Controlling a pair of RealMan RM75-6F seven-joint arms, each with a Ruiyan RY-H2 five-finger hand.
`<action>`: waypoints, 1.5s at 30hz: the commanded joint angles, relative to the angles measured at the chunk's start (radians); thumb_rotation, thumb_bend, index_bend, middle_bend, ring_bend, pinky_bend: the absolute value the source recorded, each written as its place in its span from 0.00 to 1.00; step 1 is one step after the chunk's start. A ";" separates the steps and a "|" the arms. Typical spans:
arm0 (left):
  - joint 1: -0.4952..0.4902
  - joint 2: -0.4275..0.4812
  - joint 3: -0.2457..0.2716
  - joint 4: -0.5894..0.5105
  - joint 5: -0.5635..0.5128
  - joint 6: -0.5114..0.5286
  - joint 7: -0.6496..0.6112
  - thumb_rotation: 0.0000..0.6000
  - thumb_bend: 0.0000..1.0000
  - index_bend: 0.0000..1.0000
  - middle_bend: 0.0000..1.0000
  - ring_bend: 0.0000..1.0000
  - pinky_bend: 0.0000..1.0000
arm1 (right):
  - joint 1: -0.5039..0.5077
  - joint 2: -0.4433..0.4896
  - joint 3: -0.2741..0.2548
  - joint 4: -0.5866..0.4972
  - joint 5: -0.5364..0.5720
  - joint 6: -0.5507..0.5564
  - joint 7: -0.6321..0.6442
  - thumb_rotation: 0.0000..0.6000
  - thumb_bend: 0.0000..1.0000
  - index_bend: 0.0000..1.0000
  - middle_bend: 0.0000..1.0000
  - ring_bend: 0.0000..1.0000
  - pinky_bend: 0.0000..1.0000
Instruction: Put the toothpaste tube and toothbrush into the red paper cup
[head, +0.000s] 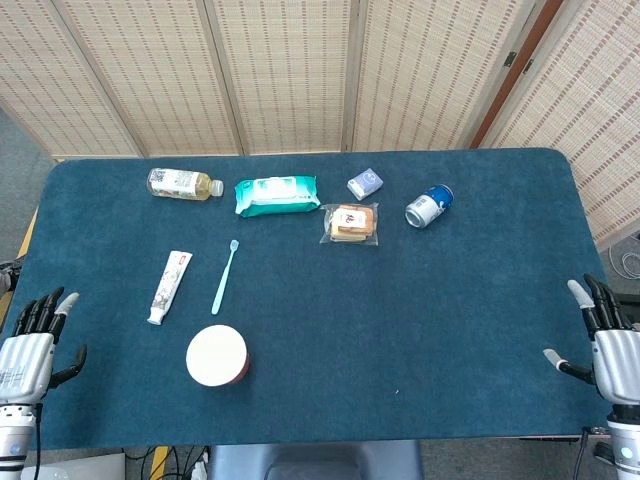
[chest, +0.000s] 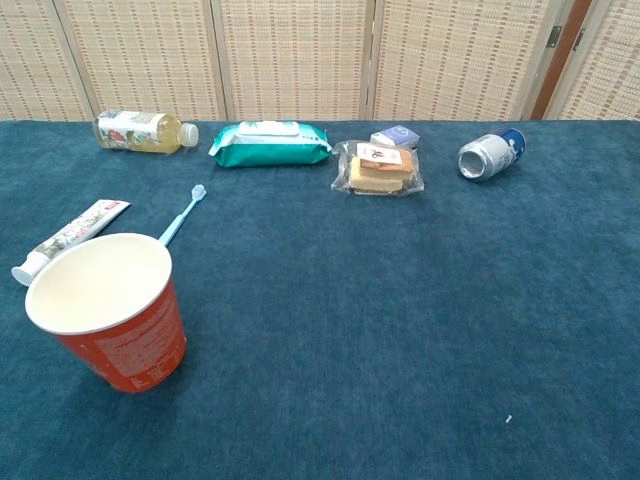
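Toothpaste tube (head: 169, 287) lies untouched while left hand (head: 30, 352) and right hand (head: 604, 342) hover empty, fingers spread, at table edges.

left hand (head: 27, 350): fingers spread, empty | right hand (head: 605, 340): fingers spread, empty

From the head we look steeply down on the dark blue felt-covered table (head: 450, 330); our chest camera views the same tabletop low, close and level.

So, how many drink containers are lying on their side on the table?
2. The bottle lies at the far left, beside the wipes pack. The can lies at the far right, past the wrapped snack. None seems hidden.
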 joint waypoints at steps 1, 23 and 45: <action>-0.003 -0.004 -0.001 0.003 -0.002 -0.004 -0.001 1.00 0.42 0.00 0.00 0.00 0.00 | -0.002 -0.002 0.001 0.006 0.001 0.001 0.006 1.00 0.00 0.00 0.00 0.03 0.37; -0.059 -0.003 -0.006 -0.026 0.035 -0.059 -0.051 1.00 0.42 0.00 0.00 0.00 0.00 | 0.003 0.049 0.038 -0.039 -0.012 0.038 0.029 1.00 0.00 0.00 0.00 0.03 0.37; -0.240 -0.069 -0.052 0.115 0.065 -0.234 -0.200 1.00 0.10 0.00 0.00 0.00 0.00 | 0.031 0.095 0.056 -0.107 -0.016 0.015 0.018 1.00 0.00 0.00 0.00 0.03 0.37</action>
